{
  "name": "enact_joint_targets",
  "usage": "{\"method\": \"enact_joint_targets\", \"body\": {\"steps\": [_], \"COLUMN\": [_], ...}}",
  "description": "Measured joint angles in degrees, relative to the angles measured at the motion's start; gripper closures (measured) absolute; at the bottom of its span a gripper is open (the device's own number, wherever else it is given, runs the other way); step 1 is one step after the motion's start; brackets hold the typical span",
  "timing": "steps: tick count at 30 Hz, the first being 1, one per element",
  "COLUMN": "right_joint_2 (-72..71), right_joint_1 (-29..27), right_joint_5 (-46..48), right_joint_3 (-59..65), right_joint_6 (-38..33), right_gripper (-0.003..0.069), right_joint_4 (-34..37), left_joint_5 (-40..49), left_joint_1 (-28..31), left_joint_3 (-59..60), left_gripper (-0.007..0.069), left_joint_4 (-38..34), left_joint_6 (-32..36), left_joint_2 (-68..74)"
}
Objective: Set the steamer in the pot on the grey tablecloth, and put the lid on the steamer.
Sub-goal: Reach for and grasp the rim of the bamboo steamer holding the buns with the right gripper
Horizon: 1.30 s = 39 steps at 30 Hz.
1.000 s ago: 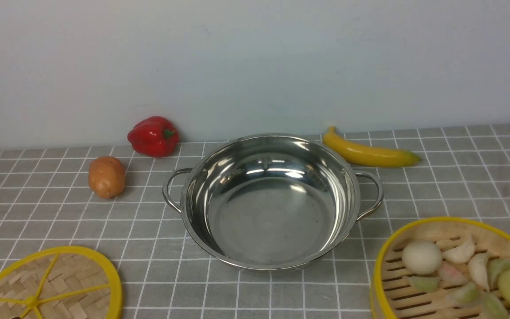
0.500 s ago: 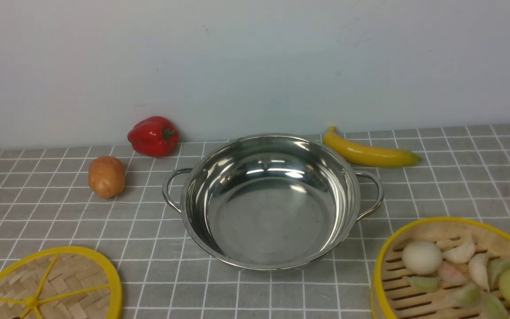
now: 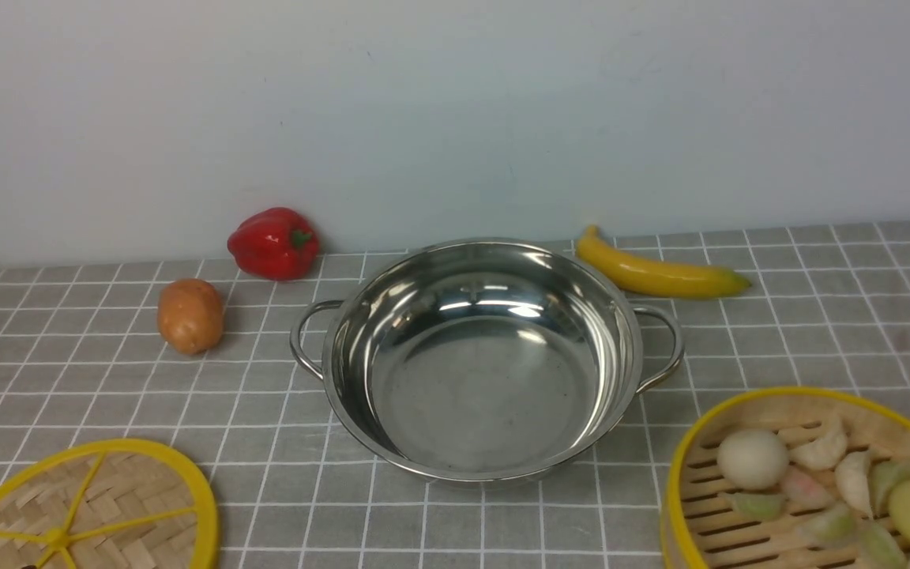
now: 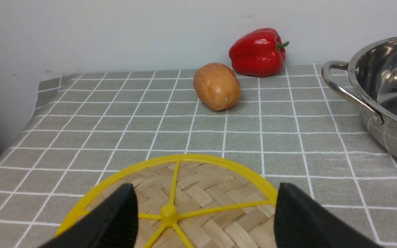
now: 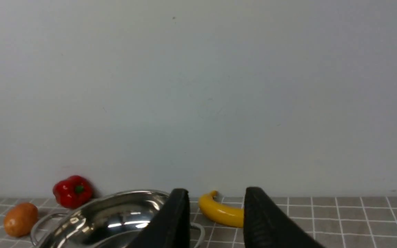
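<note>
**Item: steamer-to-pot move, stock and layout (all places given from the pot)**

- Pot (image 3: 360, 379): one, empty, on the grey tablecloth (image 3: 818, 316), handles to its left and right.
- Steamer (image 3: 787, 411): one, to the pot's near right and apart from it, partly cut off by the front view's edge. It is round, so it has no long axis to line up with, and it holds several toy buns and dumplings (cropped, so not counted).
- Lid (image 3: 99, 506): one, flat on the cloth to the pot's near left.
- Right gripper (image 5: 217, 189): jaws parted, nothing between them. It faces the back wall, and the steamer is outside its wrist view. Judged the nearer arm for the steamer.
- Left gripper (image 4: 205, 187): jaws spread wide and empty, poised on the lid's near side.
- Extras: one red pepper (image 3: 273, 243) and one potato (image 3: 190, 314) to the pot's far left, and one banana (image 3: 660, 273) to its far right.
</note>
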Motion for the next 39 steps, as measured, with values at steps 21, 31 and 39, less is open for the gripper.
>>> {"method": "enact_joint_targets", "body": {"steps": [21, 31, 39], "right_joint_2": [8.99, 37.08, 56.18], "right_joint_1": [0.0, 0.0, 11.22], "right_joint_5": [27.35, 30.41, 26.58], "right_joint_3": [-9.43, -10.49, -10.51], "right_joint_6": [-18.13, -33.52, -38.45], "right_gripper": [0.0416, 0.04, 0.0342], "right_joint_4": [14.08, 9.03, 4.22], "left_joint_5": [0.0, 0.0, 0.0], "left_joint_1": [0.0, 0.0, 0.0], "left_joint_3": [0.0, 0.0, 0.0], "left_gripper": [0.0132, 0.0132, 0.0132], "left_joint_4": [0.0, 0.0, 0.0], "left_joint_6": [0.0, 0.0, 0.0], "left_joint_2": [0.0, 0.0, 0.0]}}
